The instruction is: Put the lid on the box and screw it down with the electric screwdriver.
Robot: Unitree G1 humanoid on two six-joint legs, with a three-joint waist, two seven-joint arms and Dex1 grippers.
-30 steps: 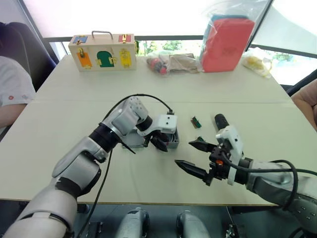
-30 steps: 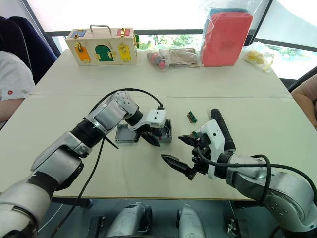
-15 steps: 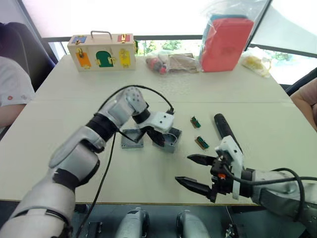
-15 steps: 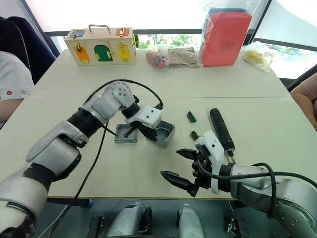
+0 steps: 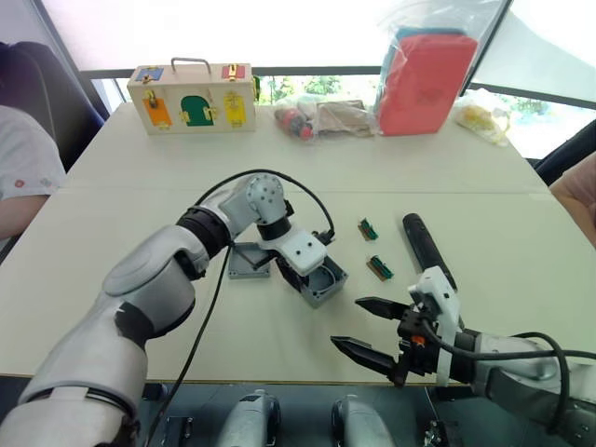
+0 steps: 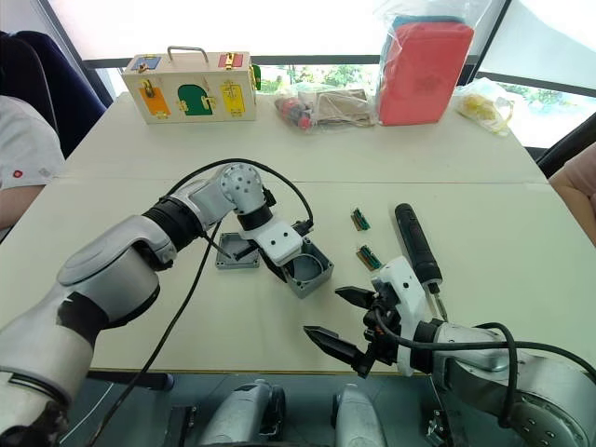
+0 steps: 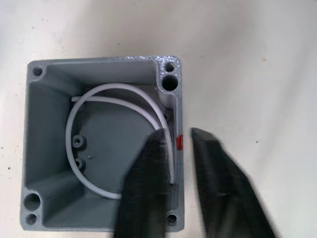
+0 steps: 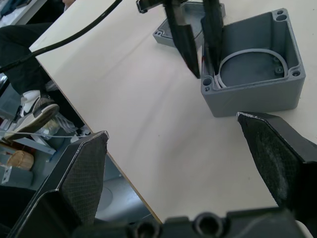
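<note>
You're in a lab or office room: pale desk [image 5: 169,361] by bright windows upper frame, wooden latch case [image 5: 193,97] upper left, bagged supplies [image 5: 430,79] upper right.

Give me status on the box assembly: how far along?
Early. Box sits open, white wire visible inside. Left gripper straddles one box wall, one finger inside, one outside. Lid lies on the table beside it, not fitted. Electric screwdriver lies untouched; right gripper is open and empty. Lidding and screwing remain.
</note>
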